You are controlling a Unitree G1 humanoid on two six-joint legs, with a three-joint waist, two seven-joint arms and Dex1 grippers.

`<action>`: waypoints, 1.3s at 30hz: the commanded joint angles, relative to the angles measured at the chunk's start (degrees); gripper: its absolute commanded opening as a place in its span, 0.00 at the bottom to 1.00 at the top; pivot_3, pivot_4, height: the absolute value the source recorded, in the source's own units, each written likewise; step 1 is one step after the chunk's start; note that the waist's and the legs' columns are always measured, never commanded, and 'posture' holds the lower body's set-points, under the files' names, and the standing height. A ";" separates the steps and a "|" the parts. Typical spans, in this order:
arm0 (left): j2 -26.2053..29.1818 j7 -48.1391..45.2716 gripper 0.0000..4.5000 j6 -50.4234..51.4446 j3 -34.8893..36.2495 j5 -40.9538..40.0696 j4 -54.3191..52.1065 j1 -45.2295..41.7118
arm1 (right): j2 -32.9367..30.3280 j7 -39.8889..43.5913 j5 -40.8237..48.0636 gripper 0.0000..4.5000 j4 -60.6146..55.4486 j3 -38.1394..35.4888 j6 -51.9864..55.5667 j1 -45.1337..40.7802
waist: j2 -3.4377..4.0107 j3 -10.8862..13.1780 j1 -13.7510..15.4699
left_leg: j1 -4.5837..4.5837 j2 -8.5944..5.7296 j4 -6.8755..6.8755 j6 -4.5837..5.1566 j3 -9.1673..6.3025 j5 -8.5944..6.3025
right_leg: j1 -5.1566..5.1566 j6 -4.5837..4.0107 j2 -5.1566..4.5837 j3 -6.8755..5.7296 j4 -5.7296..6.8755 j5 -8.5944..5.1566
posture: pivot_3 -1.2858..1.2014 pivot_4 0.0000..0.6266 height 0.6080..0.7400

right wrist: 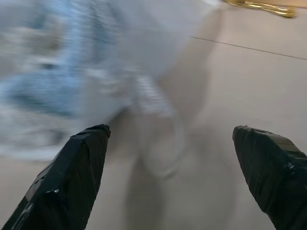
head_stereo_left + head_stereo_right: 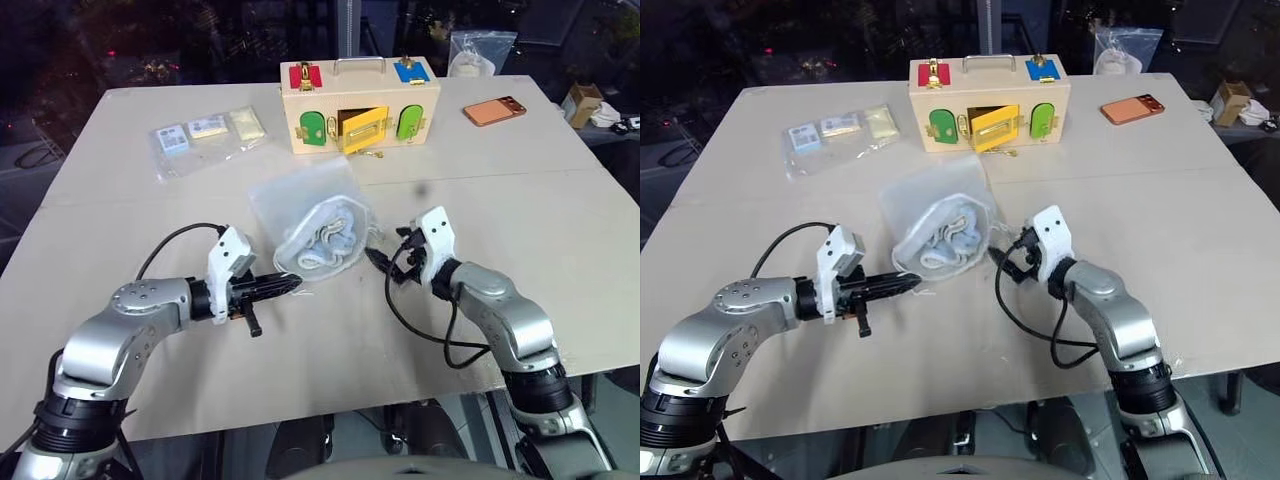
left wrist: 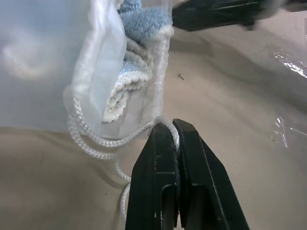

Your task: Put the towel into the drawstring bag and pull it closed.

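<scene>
Drawstring bag lying mid-table in front of the wooden latch box, towel sitting inside it, left gripper pinching the bag's cord, right gripper gaping wide beside the bag

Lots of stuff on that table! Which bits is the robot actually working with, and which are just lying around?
In use:
- drawstring bag
- towel inside it
- cord, pinched by the shut left claw
- open right claw beside the bag

Lying about:
- wooden latch box
- plastic bag of packets
- orange phone
</scene>
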 commanded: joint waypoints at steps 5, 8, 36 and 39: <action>-0.44 1.35 0.00 -0.09 0.33 -0.56 -2.13 -0.92 | 4.19 -9.77 -8.36 0.59 11.40 -0.19 -11.30 -5.02 | 0.00 0.00 -0.21 | 0.00 0.00 0.00 -0.01 0.05 0.00 | -0.02 0.00 0.01 0.05 -0.02 0.00 | 0.52 0.24 1.00; -0.66 2.13 0.00 -0.37 0.54 -0.27 -1.99 -1.01 | 5.50 -11.89 -9.21 0.40 12.52 -1.04 -14.04 -5.26 | 0.00 0.00 -0.20 | 0.00 0.01 -0.01 -0.01 0.04 0.00 | -0.02 0.00 0.01 0.05 -0.02 0.00 | 0.52 0.24 1.00; -7.90 25.07 0.00 -18.58 11.82 10.63 21.11 -37.32 | -3.85 -13.34 -1.47 0.01 -2.10 -18.39 -16.94 -32.45 | -0.01 0.02 -0.03 | -0.11 -0.05 -0.02 -0.02 0.01 0.02 | -0.07 0.01 0.00 -0.08 0.03 0.03 | 0.52 0.24 1.00; -6.70 21.95 0.00 -19.98 10.81 11.17 25.67 -39.51 | -6.51 -13.90 -0.93 0.01 -1.51 -20.55 -16.43 -36.46 | 0.00 0.02 -0.11 | -0.11 -0.04 -0.04 -0.03 0.07 0.01 | -0.07 0.02 -0.02 -0.05 0.00 0.03 | 0.52 0.24 1.00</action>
